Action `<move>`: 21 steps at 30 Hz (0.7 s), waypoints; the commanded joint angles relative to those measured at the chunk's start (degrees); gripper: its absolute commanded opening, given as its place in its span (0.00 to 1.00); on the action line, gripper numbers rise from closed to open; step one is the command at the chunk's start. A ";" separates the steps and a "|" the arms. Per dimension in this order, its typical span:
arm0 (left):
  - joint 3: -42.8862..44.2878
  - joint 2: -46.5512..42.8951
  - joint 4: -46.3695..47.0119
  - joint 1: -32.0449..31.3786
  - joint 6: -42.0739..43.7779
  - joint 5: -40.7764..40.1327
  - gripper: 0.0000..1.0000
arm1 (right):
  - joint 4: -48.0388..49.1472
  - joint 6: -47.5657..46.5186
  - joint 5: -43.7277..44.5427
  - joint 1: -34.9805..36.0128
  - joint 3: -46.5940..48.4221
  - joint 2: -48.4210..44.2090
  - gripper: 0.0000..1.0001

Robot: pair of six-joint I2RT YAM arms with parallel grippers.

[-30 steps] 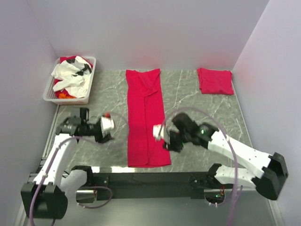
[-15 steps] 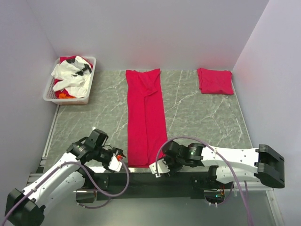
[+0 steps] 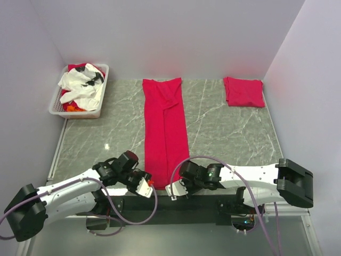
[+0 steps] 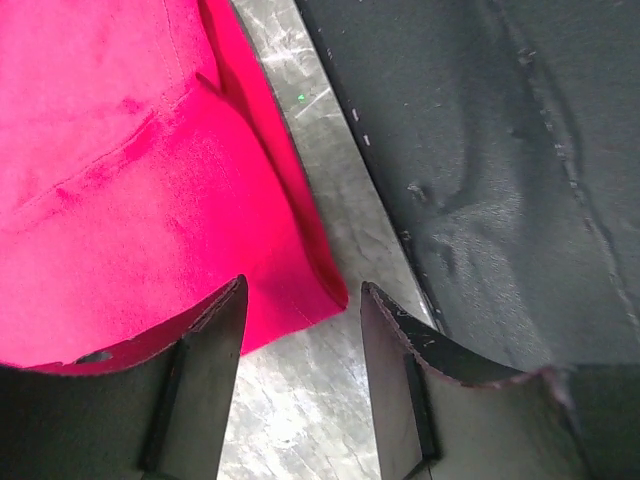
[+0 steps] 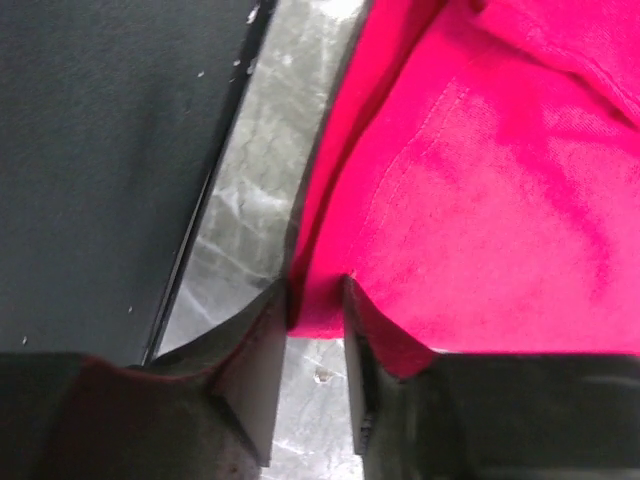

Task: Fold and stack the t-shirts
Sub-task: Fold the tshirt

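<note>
The shirt (image 3: 164,133) lies flat on the table (image 3: 224,133). My left gripper (image 4: 302,288) stands open astride its near left corner. My right gripper (image 5: 313,290) narrowly straddles the other; I cannot tell if it pinches.

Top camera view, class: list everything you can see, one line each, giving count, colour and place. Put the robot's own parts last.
long t-shirt: one, bright red, a narrow strip down the middle of the table
folded t-shirt: one, bright red, far right corner
basket: one, white, far left corner
clothes: a heap, white, black, red and orange, in the basket
table: one, grey marbled
left arm, right arm: white and black, near edge
left gripper: open, at the strip's near left corner
right gripper: jaws narrow, near right corner between them
</note>
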 commanded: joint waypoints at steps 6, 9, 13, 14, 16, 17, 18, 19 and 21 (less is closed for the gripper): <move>-2.08 4.08 8.84 -5.56 -3.19 -7.25 0.49 | 2.59 3.55 3.29 0.40 -1.23 3.18 0.12; -1.99 6.45 10.07 -6.35 -3.98 -9.36 0.37 | 2.50 4.61 4.08 0.49 -0.79 3.62 0.04; -1.64 5.67 8.85 -6.44 -3.98 -9.81 0.17 | 1.98 6.63 4.26 0.40 0.00 2.83 0.00; -1.73 4.19 8.32 -6.44 -3.72 -9.28 0.11 | 1.80 7.68 4.26 0.40 0.09 1.52 0.00; -1.46 2.34 5.52 -6.53 -2.93 -8.40 0.09 | 0.92 8.47 4.09 0.49 0.61 0.02 0.00; -1.29 1.28 5.33 -6.44 -3.02 -8.14 0.07 | 0.39 9.26 3.74 0.49 0.88 -0.94 0.00; -0.77 -0.99 4.63 -6.44 -2.93 -7.27 0.05 | -0.83 9.70 3.39 1.01 1.32 -2.61 0.00; -0.33 -1.97 2.02 -6.44 -1.71 -6.04 0.02 | -1.62 10.58 2.77 1.45 1.67 -3.41 0.00; 1.61 -4.35 -0.64 -6.44 -1.96 -2.80 0.01 | -3.55 11.64 2.24 2.51 3.42 -4.03 0.00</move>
